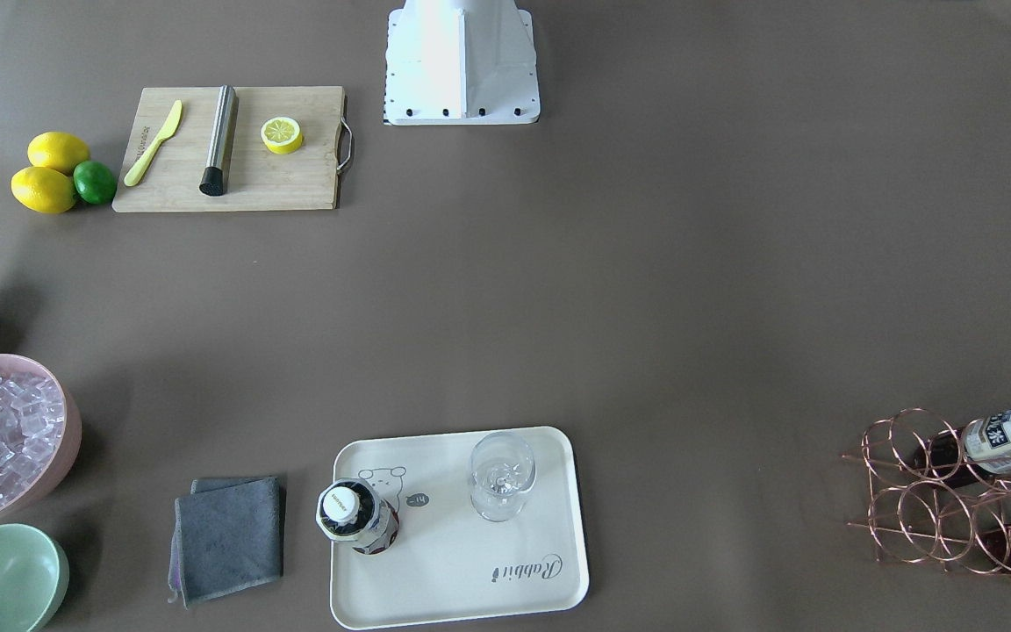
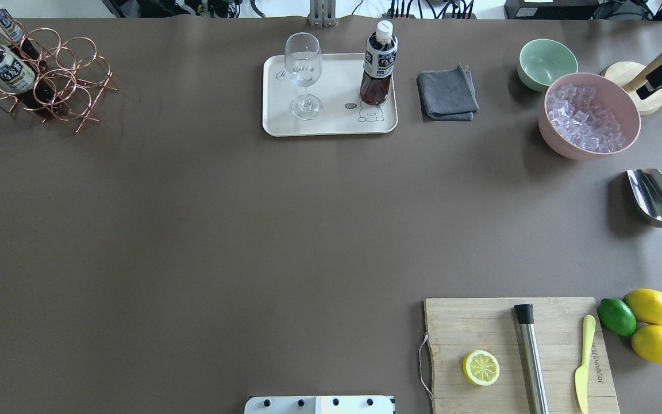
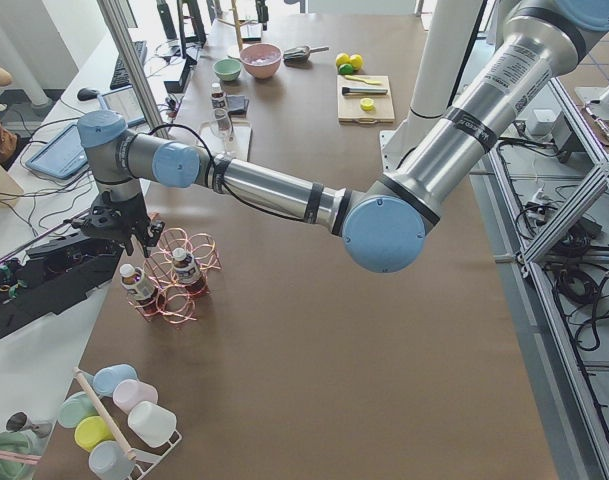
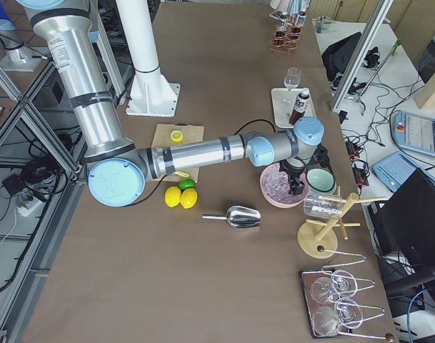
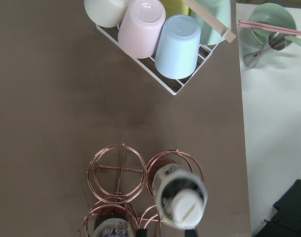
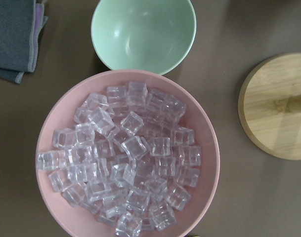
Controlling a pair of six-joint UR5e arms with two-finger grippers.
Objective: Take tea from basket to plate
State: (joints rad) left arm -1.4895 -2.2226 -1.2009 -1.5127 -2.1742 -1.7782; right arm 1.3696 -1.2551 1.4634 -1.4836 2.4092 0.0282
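One tea bottle [image 2: 378, 69] stands upright on the plate [image 2: 337, 92], well apart from the basket [image 5: 122, 170]. It shares the plate with a stemmed glass [image 2: 303, 69], and nothing of mine touches it. Two spare bottles [image 2: 6, 69] sit in the basket's cells, caps up.

My left claw [image 3: 139, 232] hangs just above the basket, over those bottles. The claw is partly open, and I see nothing held in it. My right claw [image 4: 297, 184] is far from the basket, beyond the plate, over a pink bowl [image 6: 209, 158] of ice on the surface. I cannot tell that claw's opening.

As I judge it, the carry is done if one tea was wanted. If all three are meant to go, a third is done and two lifts from the basket are left.
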